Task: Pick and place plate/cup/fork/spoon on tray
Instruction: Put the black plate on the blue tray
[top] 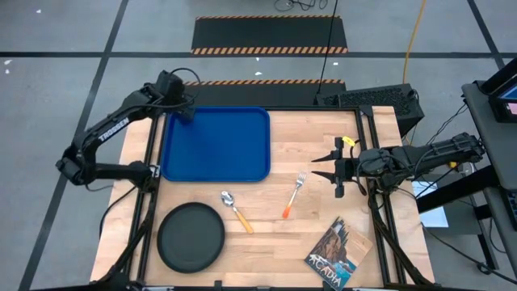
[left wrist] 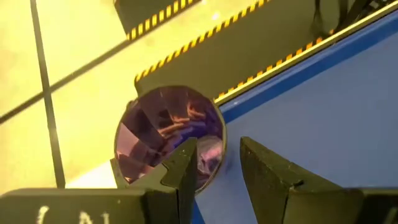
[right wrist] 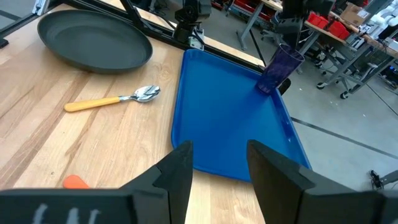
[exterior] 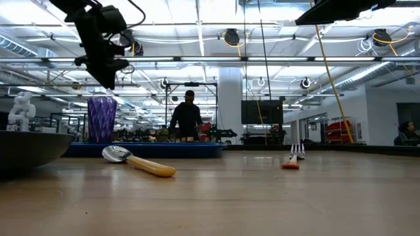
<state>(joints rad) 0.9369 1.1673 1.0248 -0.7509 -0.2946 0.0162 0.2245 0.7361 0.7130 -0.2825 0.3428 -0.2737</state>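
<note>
The left gripper (left wrist: 214, 171) hangs with fingers parted, empty, just above the cup (left wrist: 169, 137), which stands upright in the far left corner of the tray (top: 216, 145). The right gripper (top: 334, 166) waits open, nearest the fork (top: 294, 195), whose handle points away from the tray.

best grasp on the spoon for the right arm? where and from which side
Probably the yellow-orange plastic handle of the small spoon, near its middle, coming straight down from above. It lies flat on the wooden table, silver bowl toward the blue plastic tray, handle angled toward the table's front edge. The handle is straight and narrow, so fingers closing across it should hold. The open right gripper has bare table around it.
</note>
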